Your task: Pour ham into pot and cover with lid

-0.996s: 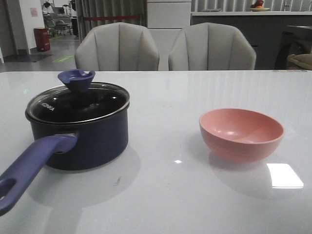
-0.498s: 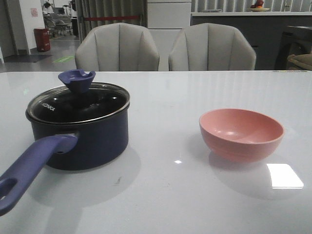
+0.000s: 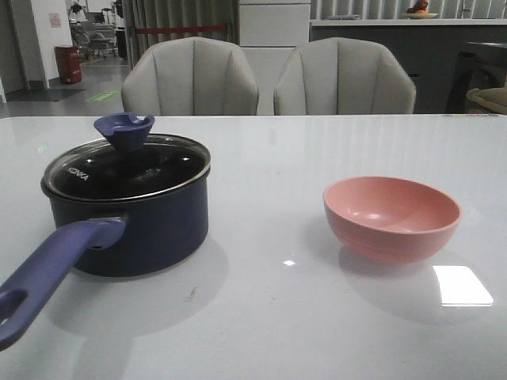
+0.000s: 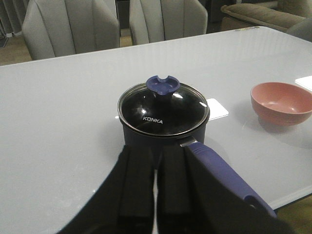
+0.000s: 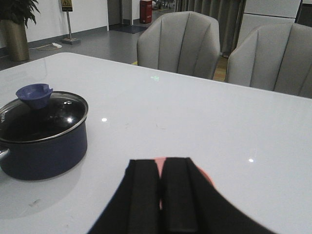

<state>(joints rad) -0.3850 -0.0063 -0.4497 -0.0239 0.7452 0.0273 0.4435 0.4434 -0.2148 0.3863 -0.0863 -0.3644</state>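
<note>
i'm seeing nothing changing since a second ago. the pot is sitting on the left of the white table, the lid resting on it, the pink bowl to its right. the ham isn't showing anywhere. both the left gripper and right gripper are pressed closed, holding nothing. two grey chairs are standing behind.

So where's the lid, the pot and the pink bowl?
lid (image 3: 131, 169), front view, on its glass top.
pot (image 3: 150, 229), front view, on its navy side wall.
pink bowl (image 3: 392, 233), front view, on its outer wall.
</note>
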